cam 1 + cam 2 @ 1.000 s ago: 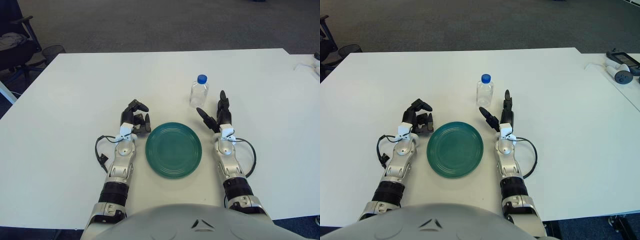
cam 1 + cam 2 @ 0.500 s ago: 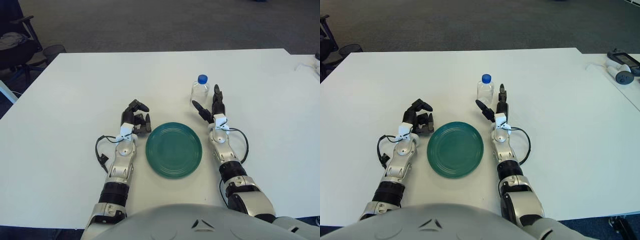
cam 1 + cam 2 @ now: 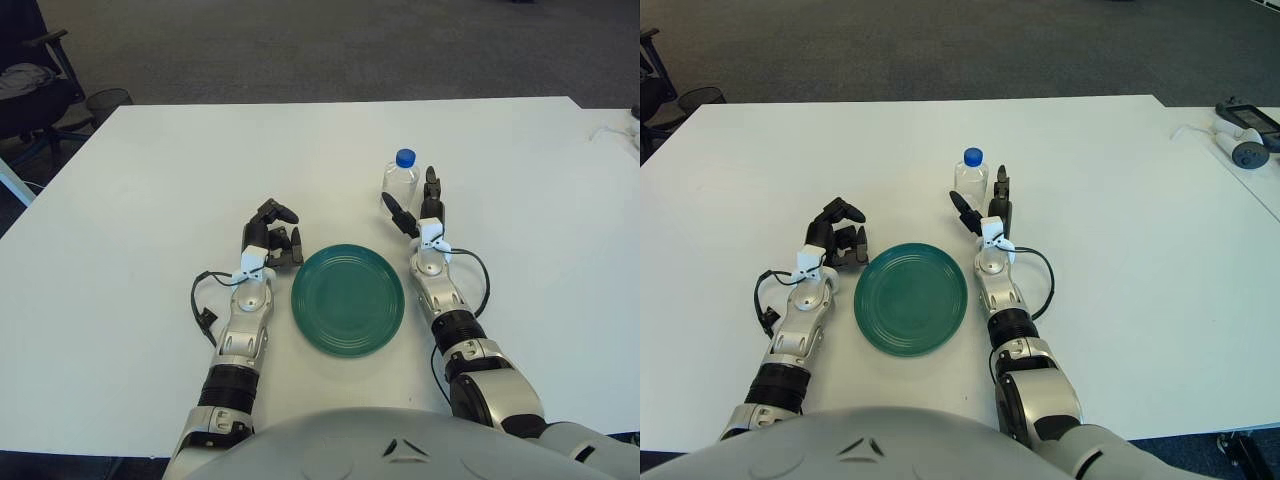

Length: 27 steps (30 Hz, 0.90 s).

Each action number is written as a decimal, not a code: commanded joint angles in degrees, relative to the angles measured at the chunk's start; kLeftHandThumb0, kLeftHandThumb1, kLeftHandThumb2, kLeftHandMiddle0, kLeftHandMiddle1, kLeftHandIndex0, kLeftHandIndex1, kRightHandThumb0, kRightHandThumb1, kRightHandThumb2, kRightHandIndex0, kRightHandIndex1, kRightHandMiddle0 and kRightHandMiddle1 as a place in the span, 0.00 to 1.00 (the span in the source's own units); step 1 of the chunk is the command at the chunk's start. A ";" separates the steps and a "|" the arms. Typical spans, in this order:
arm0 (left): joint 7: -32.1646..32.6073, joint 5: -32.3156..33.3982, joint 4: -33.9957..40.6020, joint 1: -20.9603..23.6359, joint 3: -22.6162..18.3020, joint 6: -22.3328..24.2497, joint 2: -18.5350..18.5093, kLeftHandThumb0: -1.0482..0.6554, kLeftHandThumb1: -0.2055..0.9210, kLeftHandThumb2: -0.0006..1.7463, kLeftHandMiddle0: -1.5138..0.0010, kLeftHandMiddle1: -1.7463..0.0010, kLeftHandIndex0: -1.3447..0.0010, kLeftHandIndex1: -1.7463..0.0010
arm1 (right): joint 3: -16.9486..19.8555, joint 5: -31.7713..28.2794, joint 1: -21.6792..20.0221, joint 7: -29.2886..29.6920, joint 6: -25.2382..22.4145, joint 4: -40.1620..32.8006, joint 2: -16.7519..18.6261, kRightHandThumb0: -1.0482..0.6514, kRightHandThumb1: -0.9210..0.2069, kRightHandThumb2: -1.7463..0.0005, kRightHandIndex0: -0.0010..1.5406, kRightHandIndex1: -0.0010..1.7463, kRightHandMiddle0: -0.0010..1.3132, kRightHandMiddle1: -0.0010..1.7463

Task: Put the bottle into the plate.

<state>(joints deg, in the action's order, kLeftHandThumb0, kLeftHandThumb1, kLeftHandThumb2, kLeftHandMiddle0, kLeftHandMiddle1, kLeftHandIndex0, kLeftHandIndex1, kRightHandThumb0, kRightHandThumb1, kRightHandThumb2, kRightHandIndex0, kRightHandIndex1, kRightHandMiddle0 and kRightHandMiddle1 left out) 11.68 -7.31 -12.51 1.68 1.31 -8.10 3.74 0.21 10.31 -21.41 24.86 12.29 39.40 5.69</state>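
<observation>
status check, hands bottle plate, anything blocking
Right hand open, fingers spread right beside the bottle, no grasp yet. Left hand idle, left of the plate. Bottle upright on the table beyond the plate. Nothing between them.

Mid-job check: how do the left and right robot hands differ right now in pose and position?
The right robot hand has its fingers spread open right beside the bottle, not closed on it; the left robot hand is curled shut and holds nothing. The right is beyond the green plate's far right edge, the left at its left edge. Both show over the white table.
</observation>
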 commanded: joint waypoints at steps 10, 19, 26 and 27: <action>0.08 -0.47 -0.78 -2.37 -0.34 4.27 -0.58 0.30 0.32 0.86 0.17 0.00 0.45 0.00 | -1.01 2.08 1.40 4.07 -8.57 -2.86 2.34 0.00 0.00 0.84 0.07 0.02 0.00 0.00; -0.32 0.44 -1.13 -2.29 -0.85 3.56 -0.70 0.31 0.33 0.86 0.17 0.00 0.46 0.00 | 0.20 -0.55 -1.45 0.26 -6.79 2.10 1.81 0.00 0.00 0.90 0.05 0.01 0.00 0.00; -0.62 0.43 -0.49 -2.50 -0.90 3.98 -0.76 0.31 0.33 0.86 0.17 0.00 0.46 0.00 | 0.62 -1.27 -3.90 -1.79 -4.82 5.93 1.78 0.01 0.00 0.94 0.04 0.00 0.00 0.00; -0.61 0.39 -0.42 -2.52 -0.91 4.04 -0.75 0.31 0.33 0.86 0.17 0.00 0.46 0.00 | 0.60 -1.29 -4.07 -1.93 -4.65 6.20 1.75 0.01 0.00 0.94 0.04 0.00 0.00 0.00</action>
<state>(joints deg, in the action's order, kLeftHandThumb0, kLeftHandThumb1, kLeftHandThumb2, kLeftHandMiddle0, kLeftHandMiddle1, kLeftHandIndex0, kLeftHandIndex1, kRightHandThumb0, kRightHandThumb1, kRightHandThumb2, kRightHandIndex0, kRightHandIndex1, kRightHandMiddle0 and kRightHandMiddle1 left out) 11.24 -6.98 -11.47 1.51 0.87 -6.67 3.53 0.60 10.23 -26.02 24.23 8.88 42.87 7.23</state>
